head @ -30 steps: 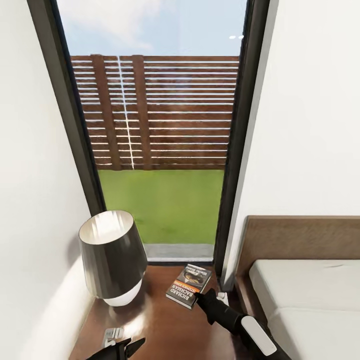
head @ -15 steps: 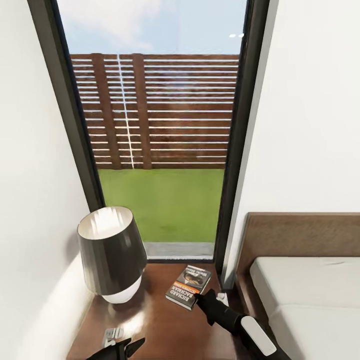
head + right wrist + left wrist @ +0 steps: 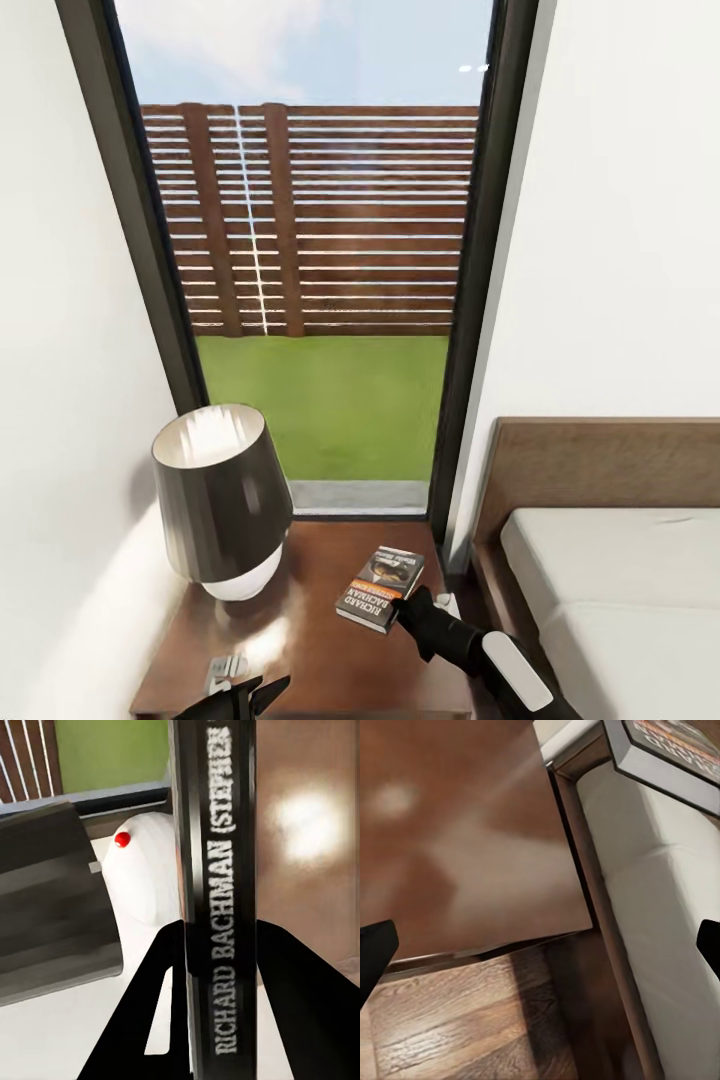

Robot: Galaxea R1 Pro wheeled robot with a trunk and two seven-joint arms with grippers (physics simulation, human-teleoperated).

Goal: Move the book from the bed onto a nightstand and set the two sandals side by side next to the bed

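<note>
Your right claw point(image 3: 402, 602) is clamped on the book point(image 3: 381, 588), one finger on each cover, as the right wrist view shows with the spine point(image 3: 219, 892) running between the black fingers point(image 3: 296, 997). In the head view the book hangs over the nightstand point(image 3: 310, 640), near its bed-side edge, tilted, with the orange band facing up. I cannot tell whether its lower edge touches the table top yet. The lamp point(image 3: 218, 500) stands at the far left corner of the nightstand, well apart from the book. The bed point(image 3: 610, 570) lies to the right, its headboard against the wall.

Your left claw point(image 3: 240, 692) sits low at the front edge of the nightstand, fingers spread and holding nothing; the left wrist view looks down past the table edge to the wooden floor point(image 3: 472, 1027).

Risks from here: releasing while the book is tilted could let it slide off the glossy top into the gap beside the bed. Swinging further left could bring it toward the lamp. The sandals are not yet placed.
</note>
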